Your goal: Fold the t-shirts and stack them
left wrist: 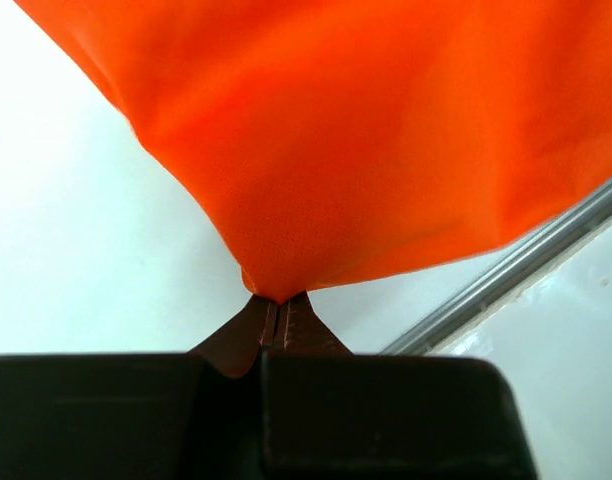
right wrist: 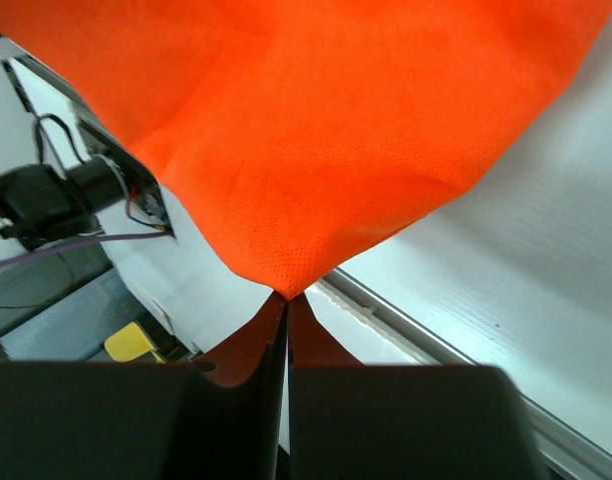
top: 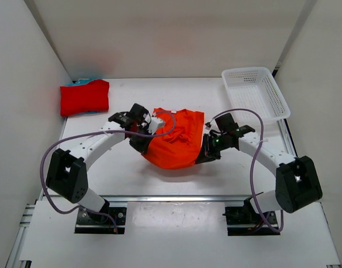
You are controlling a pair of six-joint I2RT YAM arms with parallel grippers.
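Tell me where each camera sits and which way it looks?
Top external: above, behind the bases, facing down at the table; left arm and right arm show.
Left wrist: on the left wrist, facing the left end effector, shut on the orange t-shirt.
Right wrist: on the right wrist, facing the right end effector, shut likewise.
Shared: all show the orange t-shirt.

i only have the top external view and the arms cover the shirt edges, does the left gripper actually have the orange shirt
Observer: Yes. The left wrist view shows the left gripper shut on a corner of the orange t-shirt.
Operator: and the right one
Observer: Same. The right gripper is shut on a pinched point of the cloth, which fans out from its tips.
Operator: any cloth bunched deeper in the jaws
Observer: No. In both wrist views only a small tip of fabric sits between the fingertips, and the rest of each finger is bare.
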